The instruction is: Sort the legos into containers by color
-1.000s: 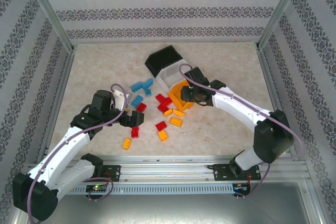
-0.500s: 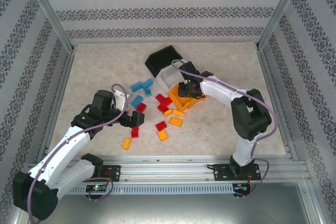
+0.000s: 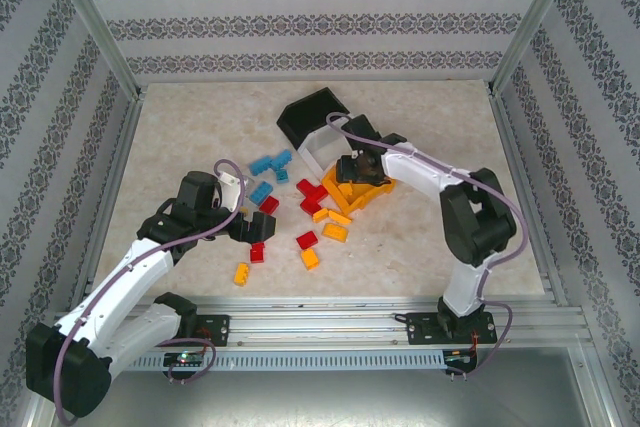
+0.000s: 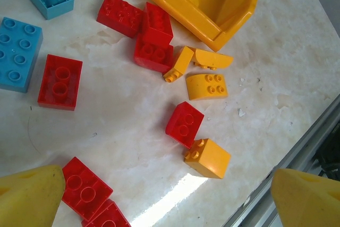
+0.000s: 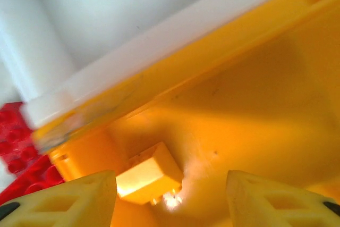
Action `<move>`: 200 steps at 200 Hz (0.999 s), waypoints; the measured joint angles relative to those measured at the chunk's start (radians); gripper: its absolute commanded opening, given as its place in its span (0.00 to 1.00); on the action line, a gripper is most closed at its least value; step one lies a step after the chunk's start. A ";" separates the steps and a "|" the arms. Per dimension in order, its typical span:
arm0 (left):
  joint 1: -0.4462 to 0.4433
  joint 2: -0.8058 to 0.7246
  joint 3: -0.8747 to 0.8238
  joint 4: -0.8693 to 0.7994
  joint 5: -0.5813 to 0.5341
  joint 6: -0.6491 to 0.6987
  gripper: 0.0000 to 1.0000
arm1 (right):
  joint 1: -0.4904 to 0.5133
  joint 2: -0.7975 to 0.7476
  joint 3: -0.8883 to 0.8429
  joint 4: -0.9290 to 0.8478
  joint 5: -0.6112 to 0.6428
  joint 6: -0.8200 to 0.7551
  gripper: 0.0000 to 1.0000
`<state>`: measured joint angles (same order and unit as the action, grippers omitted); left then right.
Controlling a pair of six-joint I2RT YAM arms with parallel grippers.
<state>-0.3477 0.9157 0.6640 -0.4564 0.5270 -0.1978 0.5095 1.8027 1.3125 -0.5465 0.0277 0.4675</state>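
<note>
The containers are three joined bins: black [image 3: 313, 112], white [image 3: 322, 146] and orange-yellow [image 3: 368, 194]. My right gripper [image 3: 352, 169] hangs over the orange-yellow bin [image 5: 255, 104], jaws open [image 5: 170, 200]. An orange-yellow lego [image 5: 150, 174] lies loose on the bin floor between the fingers, close to the left one. My left gripper [image 3: 246, 223] stands wide open [image 4: 167, 195] above the scattered legos, with nothing between its fingers. Below it lie a red brick [image 4: 184, 124], an orange brick [image 4: 207, 158] and more red ones [image 4: 85, 188]. Light blue bricks [image 3: 270, 163] sit further back.
Red [image 3: 312, 191] and orange [image 3: 335, 232] bricks lie scattered in front of the bins, with a red one [image 3: 257, 251] and an orange one [image 3: 241, 272] nearer the metal rail [image 3: 320, 312] at the table's front. Patterned walls enclose the table.
My right arm has lowered its gripper over the orange-yellow bin, and its jaws have parted. The left arm has stayed where it was.
</note>
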 measured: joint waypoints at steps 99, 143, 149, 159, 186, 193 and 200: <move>0.000 -0.040 0.011 -0.045 -0.208 0.037 1.00 | 0.348 -0.364 -0.285 -0.024 0.024 0.091 0.70; 0.000 -0.085 0.015 -0.061 -0.319 0.041 1.00 | 0.520 -0.268 -0.306 -0.030 0.038 0.164 0.75; 0.000 -0.084 0.016 -0.061 -0.325 0.042 1.00 | 0.536 -0.250 -0.304 -0.030 0.041 0.168 0.76; 0.000 -0.082 0.015 -0.061 -0.328 0.042 1.00 | 0.555 -0.222 -0.298 -0.030 0.045 0.175 0.77; 0.000 -0.075 0.016 -0.063 -0.333 0.042 1.00 | 0.586 -0.156 -0.274 -0.029 0.056 0.190 0.78; 0.000 -0.073 0.016 -0.066 -0.335 0.042 1.00 | 0.592 -0.142 -0.266 -0.028 0.059 0.192 0.79; 0.000 -0.073 0.016 -0.068 -0.338 0.042 1.00 | 0.598 -0.129 -0.258 -0.026 0.062 0.193 0.79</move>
<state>-0.3481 0.8429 0.6796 -0.5247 0.1890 -0.1562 1.1072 1.6737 1.0546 -0.5720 0.0898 0.6605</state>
